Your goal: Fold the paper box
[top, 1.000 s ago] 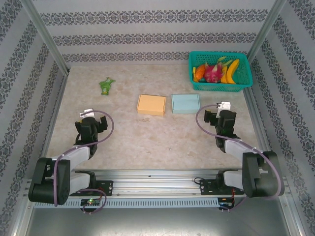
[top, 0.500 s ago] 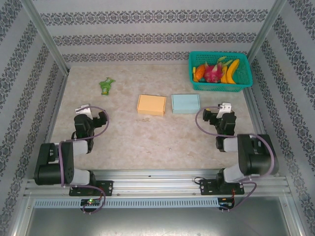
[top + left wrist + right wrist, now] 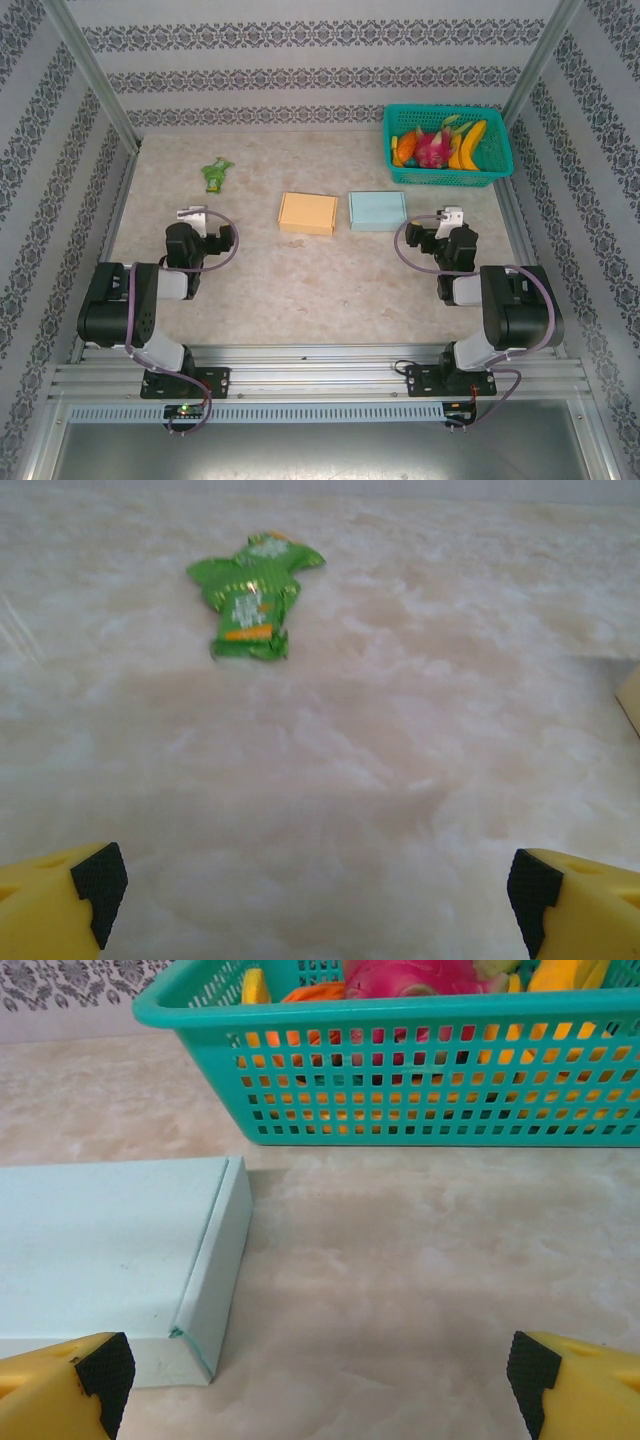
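Boxes of paper, an orange box [image 3: 307, 213] and a blue box [image 3: 377, 210], are laid side by side at the middle of the table [image 3: 300, 285]; both appear flat and closed, so which one is meant cannot be told. The left gripper [image 3: 208, 228] is held low, jaws spread wide and empty, faced toward a green snack packet [image 3: 250, 598]. The right gripper [image 3: 320, 1375] is likewise wide open and empty, set near the blue box's corner, with a teal basket [image 3: 400, 1125] beyond. A box edge is best approached slowly and low, the base being pinned by one gripper while a flap is lifted by the other. The thin card is judged easily creased if pinched hard.
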Available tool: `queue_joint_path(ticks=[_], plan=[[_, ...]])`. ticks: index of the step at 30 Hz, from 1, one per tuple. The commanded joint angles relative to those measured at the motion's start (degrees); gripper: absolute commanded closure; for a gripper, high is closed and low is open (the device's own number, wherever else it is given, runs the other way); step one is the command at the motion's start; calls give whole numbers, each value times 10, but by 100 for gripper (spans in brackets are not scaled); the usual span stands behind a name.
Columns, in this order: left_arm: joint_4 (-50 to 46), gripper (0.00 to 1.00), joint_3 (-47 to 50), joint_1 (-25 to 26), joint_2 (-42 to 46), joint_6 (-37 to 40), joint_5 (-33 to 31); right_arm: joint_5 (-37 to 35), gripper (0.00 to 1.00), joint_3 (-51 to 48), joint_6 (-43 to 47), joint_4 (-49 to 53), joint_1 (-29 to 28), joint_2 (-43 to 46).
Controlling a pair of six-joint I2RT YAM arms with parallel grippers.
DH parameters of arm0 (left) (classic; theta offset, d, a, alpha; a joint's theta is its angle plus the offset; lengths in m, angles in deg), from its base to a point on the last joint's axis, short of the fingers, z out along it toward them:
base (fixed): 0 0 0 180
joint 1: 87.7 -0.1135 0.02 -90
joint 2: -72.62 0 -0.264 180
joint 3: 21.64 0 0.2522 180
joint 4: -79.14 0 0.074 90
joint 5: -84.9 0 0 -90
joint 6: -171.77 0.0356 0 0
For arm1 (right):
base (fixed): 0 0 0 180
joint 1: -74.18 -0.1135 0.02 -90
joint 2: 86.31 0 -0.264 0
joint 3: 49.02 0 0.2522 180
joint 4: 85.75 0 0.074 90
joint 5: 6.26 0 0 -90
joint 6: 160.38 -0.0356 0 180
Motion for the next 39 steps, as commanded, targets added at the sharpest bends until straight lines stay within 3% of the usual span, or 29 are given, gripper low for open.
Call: queue_joint_path(ticks=[1, 39], plan=[[-12, 0, -7, 10, 1, 16, -40, -36, 2, 30, 18, 27, -20, 10], [-18, 0, -8, 13, 3, 18, -46, -44, 2, 31, 21, 28, -25, 10]])
